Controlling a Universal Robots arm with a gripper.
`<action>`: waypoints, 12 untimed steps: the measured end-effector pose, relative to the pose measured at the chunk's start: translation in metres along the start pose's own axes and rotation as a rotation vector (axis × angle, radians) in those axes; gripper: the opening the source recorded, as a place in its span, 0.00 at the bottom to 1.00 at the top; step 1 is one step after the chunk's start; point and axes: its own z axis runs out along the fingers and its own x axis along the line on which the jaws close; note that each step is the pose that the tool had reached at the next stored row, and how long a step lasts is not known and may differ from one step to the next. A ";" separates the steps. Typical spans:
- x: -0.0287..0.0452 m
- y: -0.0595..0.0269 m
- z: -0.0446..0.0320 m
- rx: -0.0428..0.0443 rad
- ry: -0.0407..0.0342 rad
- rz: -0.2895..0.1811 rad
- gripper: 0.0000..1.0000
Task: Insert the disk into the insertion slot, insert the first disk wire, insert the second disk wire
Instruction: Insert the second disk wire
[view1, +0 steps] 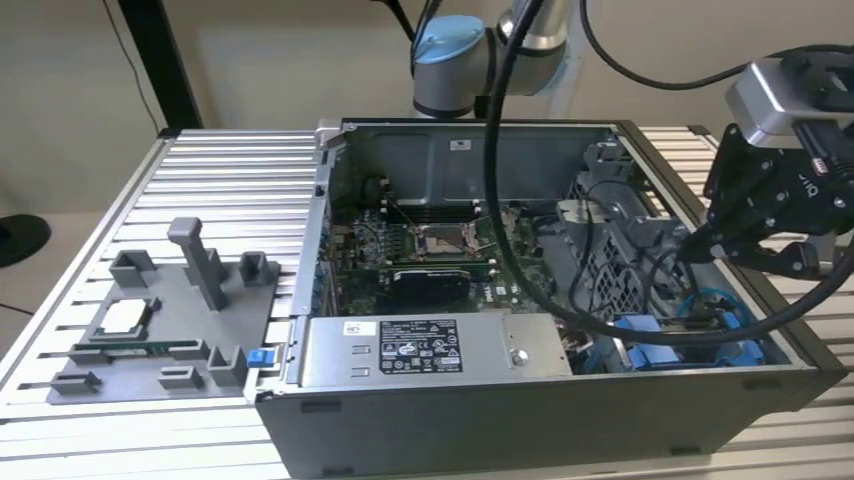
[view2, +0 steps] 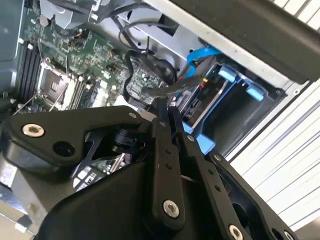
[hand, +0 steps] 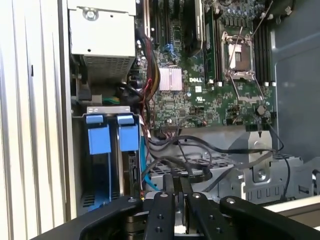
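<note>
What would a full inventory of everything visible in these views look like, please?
Computer case: one, dark grey, open on the slatted table.
Motherboard: one, green, on the case floor.
Power supply box: one, grey, labelled, along the case's near edge.
Insertion slot: one, grey metal with blue fittings, beside the power supply box.
Disk: one, blue-framed, seated in the slot.
Wires: several, black, one blue, near the slot.
Fixture tray: one, grey, exterior view's left.
Table: one, silver, slatted.
Gripper: one, black, fingers together above the wires.
</note>
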 end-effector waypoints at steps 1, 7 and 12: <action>0.0002 0.0027 0.0002 0.0002 0.0000 0.000 0.00; 0.0011 0.0146 0.0010 0.0005 0.0000 0.000 0.00; 0.0037 0.0236 0.0016 -0.0003 0.0003 -0.004 0.00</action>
